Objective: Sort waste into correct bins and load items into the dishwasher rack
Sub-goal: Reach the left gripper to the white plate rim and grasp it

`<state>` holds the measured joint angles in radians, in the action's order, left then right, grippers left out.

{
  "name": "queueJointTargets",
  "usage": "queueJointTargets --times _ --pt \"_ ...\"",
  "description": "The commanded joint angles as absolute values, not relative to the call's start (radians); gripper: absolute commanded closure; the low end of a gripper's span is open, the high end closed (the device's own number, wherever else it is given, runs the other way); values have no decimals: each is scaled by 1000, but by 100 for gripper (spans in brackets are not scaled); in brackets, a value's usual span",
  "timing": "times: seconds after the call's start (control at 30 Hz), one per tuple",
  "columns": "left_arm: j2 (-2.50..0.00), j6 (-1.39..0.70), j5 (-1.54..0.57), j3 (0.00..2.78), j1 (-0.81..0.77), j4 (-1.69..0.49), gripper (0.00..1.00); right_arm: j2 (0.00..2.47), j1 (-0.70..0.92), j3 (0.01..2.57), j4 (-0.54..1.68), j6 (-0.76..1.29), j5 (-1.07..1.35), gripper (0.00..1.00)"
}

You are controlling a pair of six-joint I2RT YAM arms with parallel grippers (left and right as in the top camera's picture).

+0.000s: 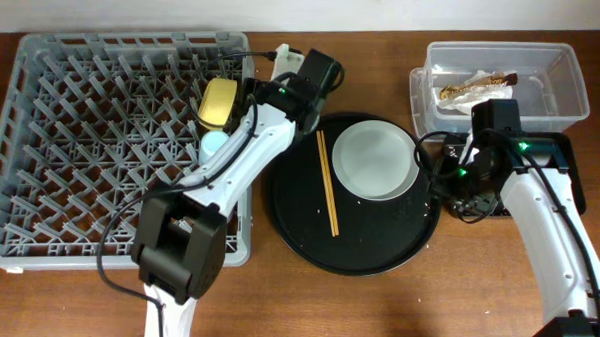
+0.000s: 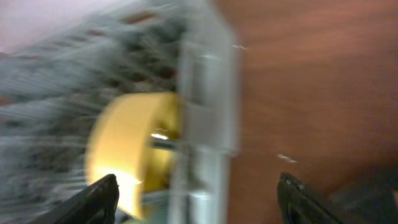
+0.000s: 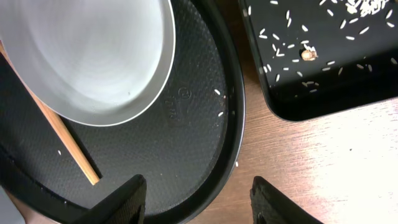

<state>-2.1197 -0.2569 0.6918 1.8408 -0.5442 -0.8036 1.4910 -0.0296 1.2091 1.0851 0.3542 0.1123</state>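
Observation:
The yellow bowl (image 1: 219,101) stands on edge in the grey dishwasher rack (image 1: 81,141), with the light-blue cup (image 1: 212,143) below it. My left gripper (image 1: 249,93) is open and empty at the rack's right wall; the blurred left wrist view shows the bowl (image 2: 124,149) and the rack wall (image 2: 205,93) between the fingers (image 2: 199,199). The white plate (image 1: 375,161) and chopsticks (image 1: 328,181) lie on the round black tray (image 1: 308,229). My right gripper (image 1: 448,176) is open and empty over that tray's right rim (image 3: 199,199). The pink cup is out of view.
The clear tub (image 1: 568,93) at the back right holds the napkin with its wrapper (image 1: 475,88). The shallow black tray (image 3: 323,87) beside the round tray (image 3: 186,124) holds scattered food bits (image 3: 305,55). The plate (image 3: 93,56) and chopsticks (image 3: 62,134) show in the right wrist view.

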Motion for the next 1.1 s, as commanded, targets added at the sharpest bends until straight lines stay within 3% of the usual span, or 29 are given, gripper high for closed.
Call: queueJointTargets --times 0.0,0.03,0.1,0.43,0.63,0.73,0.87,0.97,1.0,1.07 --pt "-2052 -184 -18 1887 -547 -847 19 1477 -34 1225 1086 345 96 44" --pt "-2057 -185 -175 1871 -547 -844 19 1477 -34 1225 1087 345 96 44" --pt "-2065 -186 -250 1843 -549 -823 20 1477 -34 1225 1087 345 96 44" --pt "-2244 -356 -156 1798 -596 -692 25 1477 -34 1225 1100 345 96 44" --pt "-2308 -375 -111 1798 -607 -662 47 1477 -34 1225 1100 345 96 44" --pt "-2310 -378 -107 1798 -611 -655 72 1477 -34 1225 1101 345 96 44" --pt "-2343 -378 -107 1798 -623 -640 74 1477 -34 1225 1105 345 96 44" --pt "-2356 -378 -107 1798 -624 -635 89 1477 -34 1225 1111 345 96 44" --pt "-2356 -378 -107 1798 -624 -632 99 1477 -34 1225 1111 345 96 44" --pt "-2355 -377 -107 1804 -624 -627 100 1477 -34 1225 1111 345 96 44"
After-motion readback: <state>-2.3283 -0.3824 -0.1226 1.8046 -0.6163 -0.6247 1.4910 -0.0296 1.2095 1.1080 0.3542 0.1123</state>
